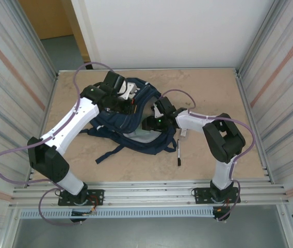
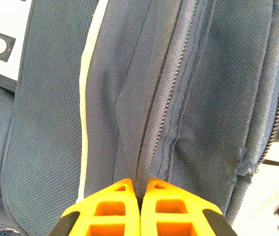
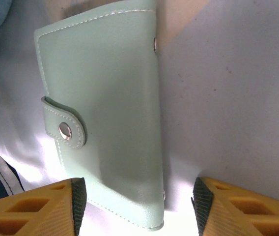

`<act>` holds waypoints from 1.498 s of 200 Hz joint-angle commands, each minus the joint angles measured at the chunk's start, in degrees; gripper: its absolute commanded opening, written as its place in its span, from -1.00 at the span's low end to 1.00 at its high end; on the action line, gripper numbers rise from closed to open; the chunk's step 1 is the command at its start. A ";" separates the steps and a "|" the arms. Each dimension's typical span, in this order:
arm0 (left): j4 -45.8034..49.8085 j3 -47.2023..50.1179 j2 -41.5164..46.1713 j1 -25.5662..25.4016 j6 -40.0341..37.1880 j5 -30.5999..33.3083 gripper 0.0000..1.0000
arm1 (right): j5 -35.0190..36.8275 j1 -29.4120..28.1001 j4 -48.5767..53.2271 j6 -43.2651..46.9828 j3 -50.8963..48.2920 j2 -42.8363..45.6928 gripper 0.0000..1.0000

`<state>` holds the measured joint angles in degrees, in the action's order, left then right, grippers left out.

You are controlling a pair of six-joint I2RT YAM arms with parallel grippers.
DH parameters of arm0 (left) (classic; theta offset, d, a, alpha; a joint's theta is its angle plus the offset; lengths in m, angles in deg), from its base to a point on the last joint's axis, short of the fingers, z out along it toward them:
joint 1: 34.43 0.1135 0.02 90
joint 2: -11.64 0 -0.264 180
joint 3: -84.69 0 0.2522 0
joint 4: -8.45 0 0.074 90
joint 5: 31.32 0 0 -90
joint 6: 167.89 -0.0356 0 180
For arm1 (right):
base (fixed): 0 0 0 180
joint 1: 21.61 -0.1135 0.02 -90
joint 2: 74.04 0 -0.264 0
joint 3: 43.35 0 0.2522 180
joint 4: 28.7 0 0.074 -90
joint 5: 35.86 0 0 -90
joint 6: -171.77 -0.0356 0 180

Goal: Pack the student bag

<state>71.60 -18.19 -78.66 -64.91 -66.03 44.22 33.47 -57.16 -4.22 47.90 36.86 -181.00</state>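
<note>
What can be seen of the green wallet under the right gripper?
The green wallet is pale mint and leather-like, with light stitching along its edges. It is closed: a rounded strap over one long edge is fastened by a silver snap. Small metal studs sit on the opposite edge. It lies flat on a pale grey surface, apparently lining of the student bag. One end reaches between the open fingers of the right gripper; whether they touch it cannot be told.
</note>
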 commanded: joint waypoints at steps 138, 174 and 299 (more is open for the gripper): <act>0.30 -0.06 3.53 0.07 1.59 -4.22 -1.00 | -4.54 -2.96 -22.23 -19.60 0.59 -6.23 -0.67; -0.02 -0.21 3.74 0.07 2.52 -5.48 -1.00 | 4.27 -2.70 -25.73 -26.26 -0.69 -5.41 -0.74; -6.17 5.99 6.45 0.07 8.71 -6.92 -1.00 | 21.52 -6.87 -29.30 -35.48 3.20 -6.27 0.12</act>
<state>67.99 -13.99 -77.22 -64.80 -60.43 40.20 55.90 -61.75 -35.80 10.44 37.50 -189.00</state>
